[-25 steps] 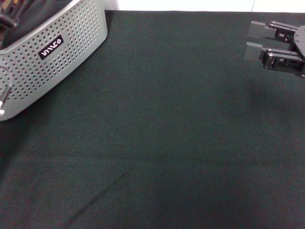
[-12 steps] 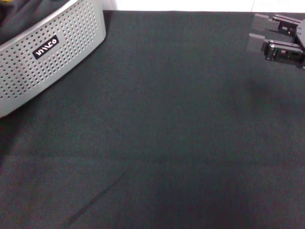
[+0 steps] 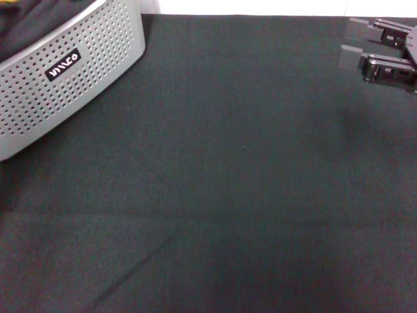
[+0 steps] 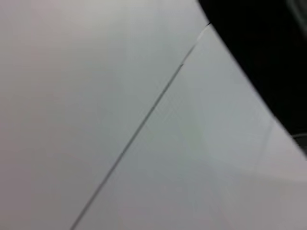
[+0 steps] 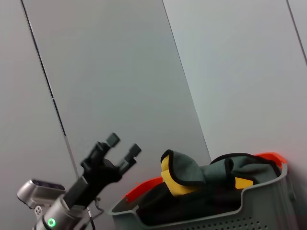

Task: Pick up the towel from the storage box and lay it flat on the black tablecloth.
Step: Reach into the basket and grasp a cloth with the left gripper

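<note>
Since a second ago the right gripper [image 3: 384, 49] has drifted toward the far right corner, apparently parked. The left gripper [image 5: 122, 146], fingers spread and empty, hangs beside the storage box [image 5: 268, 203], likely drawing back from the towel [image 5: 180, 177] heaped inside.

The right gripper [image 3: 365, 47] is matte black with blocky grey finger pads and small screws along its frame, while the left gripper [image 5: 123, 145] is black with two slim square-tipped fingers, behind them a silver wrist with a green light.

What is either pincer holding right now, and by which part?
Nothing. The left pincer is open and empty beside the light grey perforated plastic storage box; the right pincer is open over the plain black tablecloth.
</note>
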